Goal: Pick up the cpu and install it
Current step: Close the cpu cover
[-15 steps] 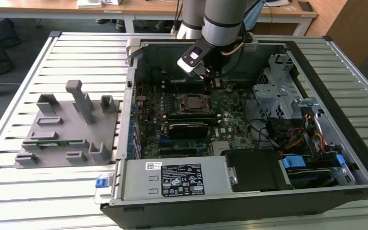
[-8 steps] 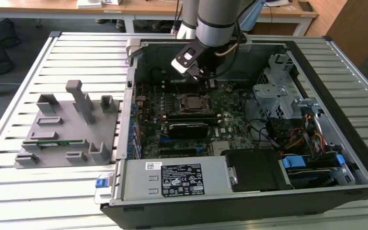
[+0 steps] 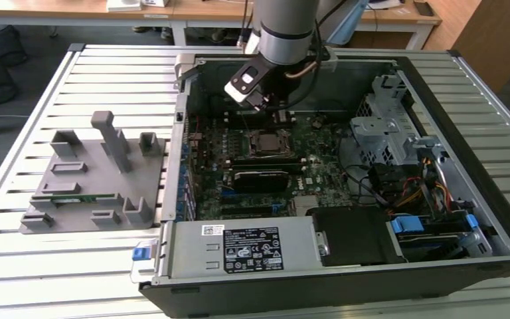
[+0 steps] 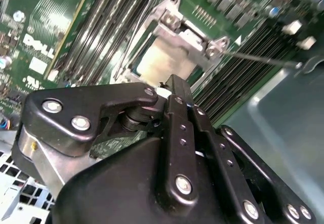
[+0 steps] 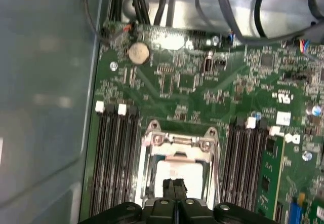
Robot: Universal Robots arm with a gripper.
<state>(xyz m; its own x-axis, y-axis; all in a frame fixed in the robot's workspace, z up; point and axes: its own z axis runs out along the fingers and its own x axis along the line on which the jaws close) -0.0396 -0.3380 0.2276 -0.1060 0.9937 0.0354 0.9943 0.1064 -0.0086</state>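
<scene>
The gripper [image 5: 174, 183] is clenched: in the first wrist view its two black fingertips meet with nothing seen between them. They hang directly over the cpu [image 5: 192, 176], whose pale square top lies flat inside the metal-framed socket [image 5: 177, 142]. Whether the tips touch it I cannot tell. In the second wrist view the same pale top [image 4: 159, 62] sits under the frame, just past the fingertips [image 4: 174, 84].

Banks of black memory slots [image 5: 114, 153] run along both sides of the socket on the green motherboard [image 5: 202, 92], and a coin cell battery [image 5: 138, 53] lies well beyond the socket, near the board's edge.

In the exterior view the board lies in the open computer case [image 3: 326, 292], with the power supply [image 3: 237, 246] across the case from the socket. Well away from the socket, outside the case on the slatted table [image 3: 113, 66], a grey fixture tray [image 3: 78, 212] holds a green memory stick [image 3: 74, 197].
</scene>
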